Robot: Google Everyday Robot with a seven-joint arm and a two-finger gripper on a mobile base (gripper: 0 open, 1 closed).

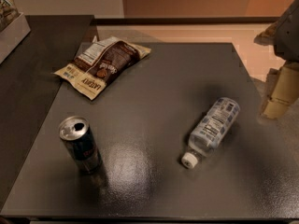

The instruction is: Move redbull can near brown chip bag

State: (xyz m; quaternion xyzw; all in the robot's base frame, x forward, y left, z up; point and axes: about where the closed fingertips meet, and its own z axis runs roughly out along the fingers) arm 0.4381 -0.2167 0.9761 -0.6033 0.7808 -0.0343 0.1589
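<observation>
The redbull can [80, 144] stands upright near the front left of the dark grey table [154, 78], its silver top with the opening showing. The brown chip bag [103, 63] lies flat at the back left of the table, label side up, well behind the can. My gripper [281, 93] hangs at the right edge of the view, beyond the table's right side, far from the can and the bag and holding nothing.
A clear plastic bottle [212, 129] with a white cap lies on its side right of centre. A darker counter [32, 64] adjoins the table on the left, with a box [10, 27] at its far corner. Beige floor lies behind the table.
</observation>
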